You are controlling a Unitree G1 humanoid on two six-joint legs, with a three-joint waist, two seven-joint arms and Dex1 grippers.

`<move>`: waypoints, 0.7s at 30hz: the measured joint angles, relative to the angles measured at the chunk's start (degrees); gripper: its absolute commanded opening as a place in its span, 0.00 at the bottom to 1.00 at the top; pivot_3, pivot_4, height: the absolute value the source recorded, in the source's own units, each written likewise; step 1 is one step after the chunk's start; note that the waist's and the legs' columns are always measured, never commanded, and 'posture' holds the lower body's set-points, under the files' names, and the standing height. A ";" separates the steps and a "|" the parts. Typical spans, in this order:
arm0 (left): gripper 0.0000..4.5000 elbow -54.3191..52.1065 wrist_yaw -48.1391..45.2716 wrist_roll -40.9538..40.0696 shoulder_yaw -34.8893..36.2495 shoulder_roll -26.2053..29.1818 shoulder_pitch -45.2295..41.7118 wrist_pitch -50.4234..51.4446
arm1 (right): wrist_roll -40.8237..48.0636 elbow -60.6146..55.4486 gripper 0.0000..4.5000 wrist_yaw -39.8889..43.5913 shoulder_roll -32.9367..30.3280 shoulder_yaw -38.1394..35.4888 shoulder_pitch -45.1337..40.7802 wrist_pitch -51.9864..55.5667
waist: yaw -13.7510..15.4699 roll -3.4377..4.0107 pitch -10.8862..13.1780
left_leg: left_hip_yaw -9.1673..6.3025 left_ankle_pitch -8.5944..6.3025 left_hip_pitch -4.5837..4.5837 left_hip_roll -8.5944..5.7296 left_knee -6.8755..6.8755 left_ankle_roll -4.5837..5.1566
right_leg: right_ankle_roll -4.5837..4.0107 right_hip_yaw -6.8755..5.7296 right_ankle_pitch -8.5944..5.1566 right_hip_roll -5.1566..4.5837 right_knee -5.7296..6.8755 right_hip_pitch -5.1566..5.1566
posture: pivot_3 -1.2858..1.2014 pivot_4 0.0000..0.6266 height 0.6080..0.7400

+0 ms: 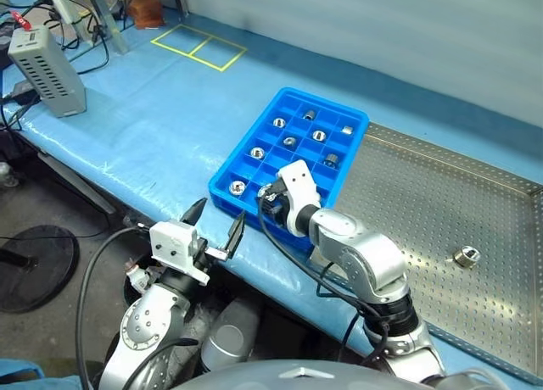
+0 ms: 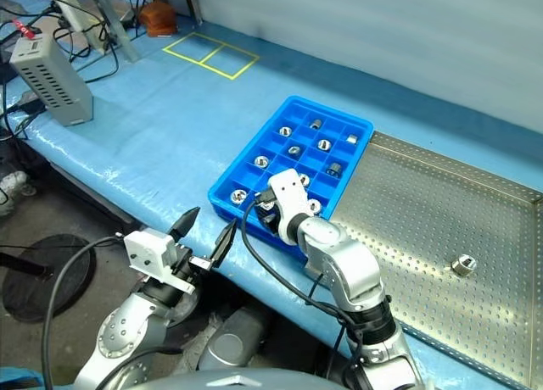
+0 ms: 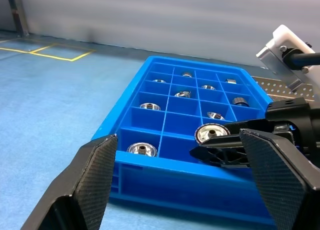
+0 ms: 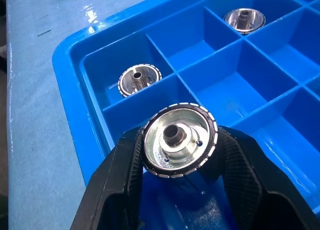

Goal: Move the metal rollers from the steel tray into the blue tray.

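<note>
The blue tray (image 1: 326,101) lies on the blue-covered table, and several of its compartments hold metal rollers (image 1: 289,142). To its right lies the steel tray (image 1: 424,195) with one roller (image 1: 466,256) on its perforated floor. My right gripper (image 4: 179,146) is shut on a roller (image 4: 179,139) and hovers just above the tray's near row, beside the corner compartment that holds a roller (image 4: 139,80). My left gripper (image 1: 216,225) stands open and holds nothing, off the table's front edge, pointing toward the blue tray's near wall (image 3: 165,182).
A grey vented box (image 1: 47,68) with cables sits at the table's far left. Yellow tape squares (image 1: 199,47) mark the cloth behind the blue tray. A brown object (image 1: 146,10) lies at the back. The table's front edge runs just below the blue tray.
</note>
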 measured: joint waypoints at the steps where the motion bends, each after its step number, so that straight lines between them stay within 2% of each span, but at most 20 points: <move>1: 0.95 0.04 -0.30 -0.09 -0.01 0.06 -0.15 0.00 | 0.02 -0.42 0.42 -0.02 -0.21 -0.25 0.29 0.28 | 0.13 -0.01 0.00 | 0.01 0.00 0.00 0.00 0.00 0.00 | 0.00 0.00 0.00 0.02 0.00 0.00 | 0.71 0.24 1.00; 5: 0.95 0.91 -1.17 -0.66 0.00 0.24 -1.51 -0.01 | 0.41 -2.50 0.42 -0.10 -0.80 -1.49 1.25 2.47 | 0.43 -0.01 -0.03 | 0.01 0.00 0.00 0.01 0.05 -0.04 | 0.00 -0.04 0.00 0.06 0.02 0.01 | 0.70 0.24 1.00; 13: 0.95 2.77 -2.94 -1.74 0.05 0.93 -3.12 -0.01 | 1.10 -4.18 0.99 -0.47 -0.93 -3.32 1.92 3.79 | 0.05 -0.06 -0.08 | 0.07 -0.04 0.01 0.03 0.06 -0.10 | -0.01 -0.04 0.00 0.14 0.02 0.00 | 0.69 0.24 1.00; 18: 0.95 4.25 -4.28 -2.53 0.25 1.27 -4.83 -0.01 | 2.99 -5.56 0.99 0.06 0.48 -3.36 2.64 2.41 | -0.49 -0.04 -0.08 | 0.02 -0.06 0.01 0.13 0.22 -0.13 | -0.02 -0.12 0.00 0.26 0.05 0.06 | 0.67 0.24 1.00; 21: 0.95 6.03 -5.24 -2.90 1.08 2.29 -8.37 0.10 | 1.65 -8.04 0.99 -1.69 0.60 -3.78 3.72 -2.60 | -1.17 -0.04 -0.13 | -0.01 -0.06 0.02 0.20 0.40 -0.14 | 0.00 -0.23 0.01 0.26 0.06 0.19 | 0.65 0.24 1.00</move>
